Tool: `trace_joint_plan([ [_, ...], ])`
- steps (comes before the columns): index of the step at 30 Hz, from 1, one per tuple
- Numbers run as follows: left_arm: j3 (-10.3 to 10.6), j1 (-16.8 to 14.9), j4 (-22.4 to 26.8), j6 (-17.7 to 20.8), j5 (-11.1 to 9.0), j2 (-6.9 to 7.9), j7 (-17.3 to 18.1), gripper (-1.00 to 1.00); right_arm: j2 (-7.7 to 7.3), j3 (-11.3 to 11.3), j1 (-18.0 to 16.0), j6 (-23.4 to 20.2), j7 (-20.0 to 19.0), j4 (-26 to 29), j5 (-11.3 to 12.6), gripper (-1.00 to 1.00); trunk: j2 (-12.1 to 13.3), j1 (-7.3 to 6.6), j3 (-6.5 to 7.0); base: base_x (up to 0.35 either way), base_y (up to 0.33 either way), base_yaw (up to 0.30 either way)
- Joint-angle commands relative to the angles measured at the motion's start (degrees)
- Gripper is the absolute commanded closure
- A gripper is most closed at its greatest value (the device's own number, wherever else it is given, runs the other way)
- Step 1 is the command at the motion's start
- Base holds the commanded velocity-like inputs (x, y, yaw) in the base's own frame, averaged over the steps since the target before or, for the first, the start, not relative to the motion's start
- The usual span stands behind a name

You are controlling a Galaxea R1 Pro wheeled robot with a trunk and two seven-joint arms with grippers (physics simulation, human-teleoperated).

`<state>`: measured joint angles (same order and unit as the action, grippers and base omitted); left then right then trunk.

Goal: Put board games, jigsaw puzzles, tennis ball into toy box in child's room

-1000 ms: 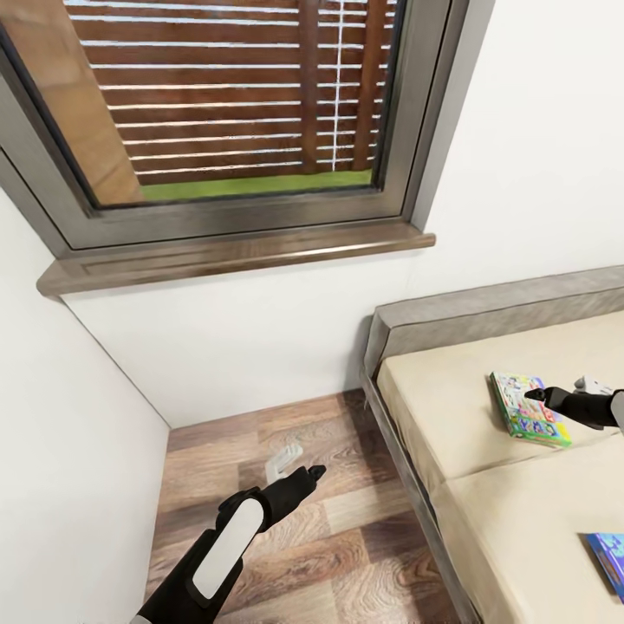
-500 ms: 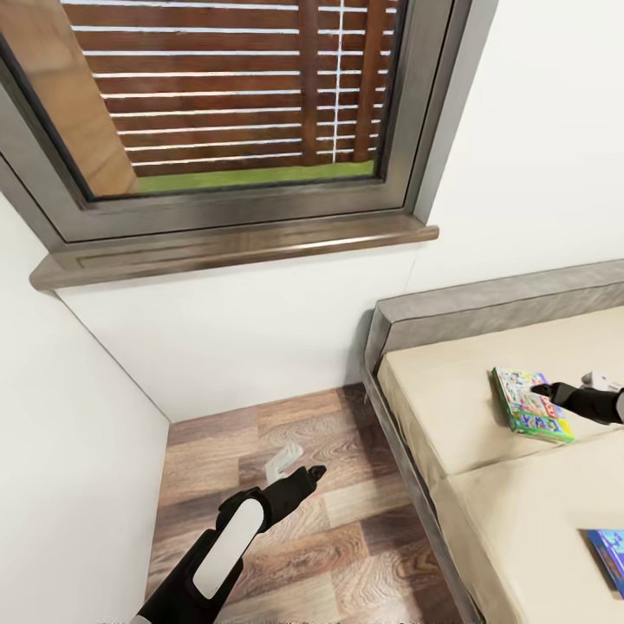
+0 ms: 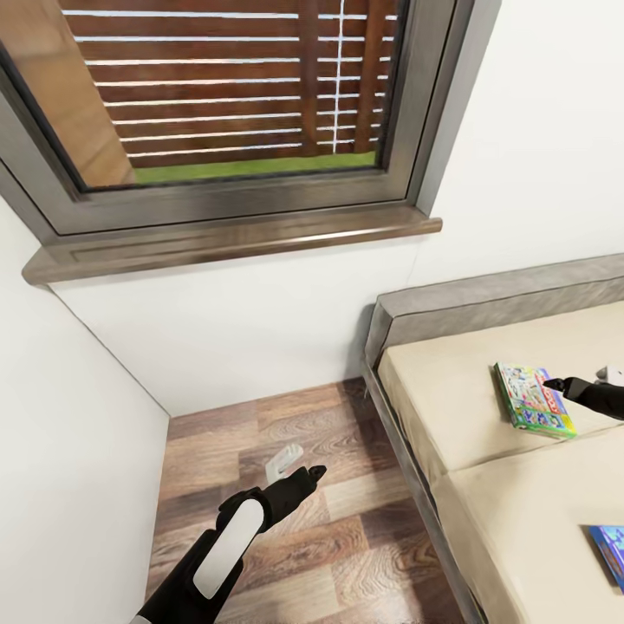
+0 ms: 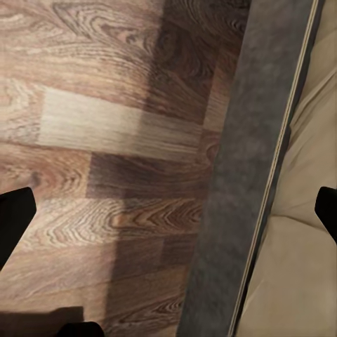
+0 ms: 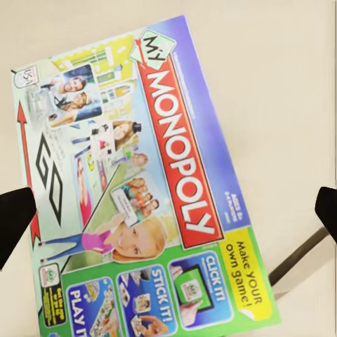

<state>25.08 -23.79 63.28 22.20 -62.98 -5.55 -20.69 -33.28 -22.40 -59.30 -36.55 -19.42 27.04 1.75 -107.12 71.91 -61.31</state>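
Nearest in the head view, the black-and-white left arm is seen stretched over the brown wood-plank floor, its left claw pointed towards the bed; from the left wrist view its dark fingertips are shown set wide apart, with nothing between them, above the planks and the grey fabric bed frame. To the right, the cream mattress of the bed is seen, and at its near right edge a corner of a small blue colourful board game box is caught lying flat. Farther along the mattress, the flat white-green "Monopoly" board game box is lying face up; the black right claw is held over its middle. In the right wrist view the box is seen between the widely parted fingertips, which are closed on nothing. Beyond the bed, the white wall is seen; above it a brown wooden windowsill and a grey-framed window are in view.
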Motion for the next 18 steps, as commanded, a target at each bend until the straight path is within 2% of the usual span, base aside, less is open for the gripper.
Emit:
trace_joint_plan([
  [1,0.05,-0.03,0.09,0.04,-0.56,0.01,-0.48,-1.00,-0.03,-0.25,-0.07,-0.34,-0.10,0.05,0.17,-1.00,-0.02,-0.01,-0.14,0.000,0.000,0.000],
  [18,0.07,0.06,0.04,0.05,-0.57,0.01,-0.41,-1.00,-0.11,-0.28,-0.05,0.73,-0.28,0.11,0.26,-1.00,-0.02,-0.01,-0.84,0.000,0.000,0.000],
])
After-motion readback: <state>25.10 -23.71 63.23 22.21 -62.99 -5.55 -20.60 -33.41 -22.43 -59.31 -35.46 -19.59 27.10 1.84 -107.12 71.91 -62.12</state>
